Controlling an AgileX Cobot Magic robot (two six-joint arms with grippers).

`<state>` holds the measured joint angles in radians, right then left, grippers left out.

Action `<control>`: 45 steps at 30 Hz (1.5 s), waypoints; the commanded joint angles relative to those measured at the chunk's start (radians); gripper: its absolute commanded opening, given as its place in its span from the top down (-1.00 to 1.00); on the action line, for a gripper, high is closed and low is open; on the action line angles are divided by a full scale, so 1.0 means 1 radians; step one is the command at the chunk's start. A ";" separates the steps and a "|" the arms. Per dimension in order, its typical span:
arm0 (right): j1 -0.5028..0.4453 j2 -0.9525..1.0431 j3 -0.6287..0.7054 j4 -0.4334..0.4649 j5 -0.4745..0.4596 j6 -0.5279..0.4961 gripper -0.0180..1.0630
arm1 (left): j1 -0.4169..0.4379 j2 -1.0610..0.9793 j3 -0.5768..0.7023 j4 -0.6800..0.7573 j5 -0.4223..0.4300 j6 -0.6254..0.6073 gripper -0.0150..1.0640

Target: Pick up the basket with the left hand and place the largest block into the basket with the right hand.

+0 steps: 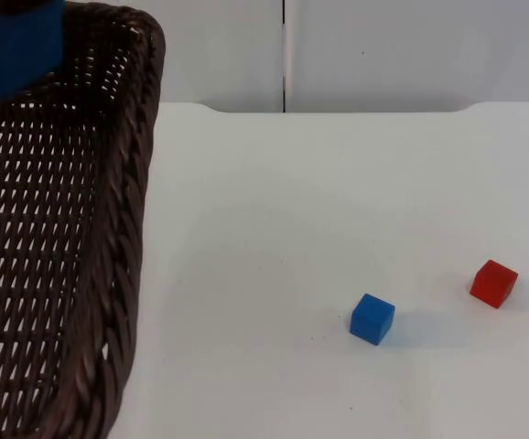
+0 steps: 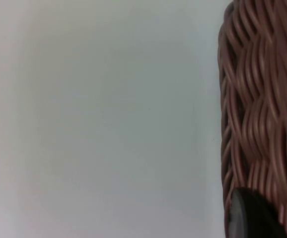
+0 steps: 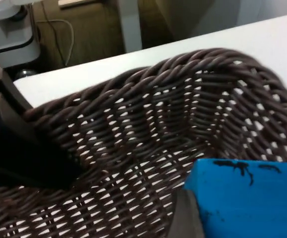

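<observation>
The dark brown wicker basket (image 1: 54,229) is lifted off the table at the left and stands close to the top camera. My left gripper (image 3: 19,153) is shut on its rim; one fingertip (image 2: 248,218) lies against the weave (image 2: 262,99). The large blue block (image 1: 17,46) hangs over the basket's far end, with my right gripper (image 1: 8,9) shut on it. In the right wrist view the block (image 3: 248,198) is just above the basket's inside (image 3: 148,129).
A small blue block (image 1: 372,318) and a small red block (image 1: 494,283) lie on the white table (image 1: 338,183) at the front right. The grey partition wall (image 1: 383,55) closes the far side.
</observation>
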<state>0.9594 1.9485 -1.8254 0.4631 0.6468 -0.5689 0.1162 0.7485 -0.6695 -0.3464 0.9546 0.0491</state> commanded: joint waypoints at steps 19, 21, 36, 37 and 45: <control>0.006 0.058 -0.008 0.010 0.013 -0.007 -0.30 | 0.003 -0.009 -0.001 -0.027 -0.023 -0.001 0.98; 0.004 0.039 -0.008 0.008 0.007 -0.007 -0.49 | 0.003 -0.009 -0.001 -0.030 -0.023 -0.001 0.98; -0.012 -0.124 -0.003 -0.198 0.113 0.088 -0.56 | 0.003 -0.009 -0.001 -0.031 -0.021 -0.001 0.98; -0.030 -0.140 0.008 -0.198 0.132 0.102 -0.56 | 0.003 -0.009 -0.001 -0.031 -0.021 -0.001 0.98; -0.080 -0.203 0.080 -0.191 0.143 0.140 -0.56 | 0.003 -0.009 -0.001 -0.032 -0.026 -0.001 0.98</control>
<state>0.8920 1.7711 -1.7638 0.2703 0.7844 -0.4383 0.1162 0.7485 -0.6695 -0.3446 0.9567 0.0534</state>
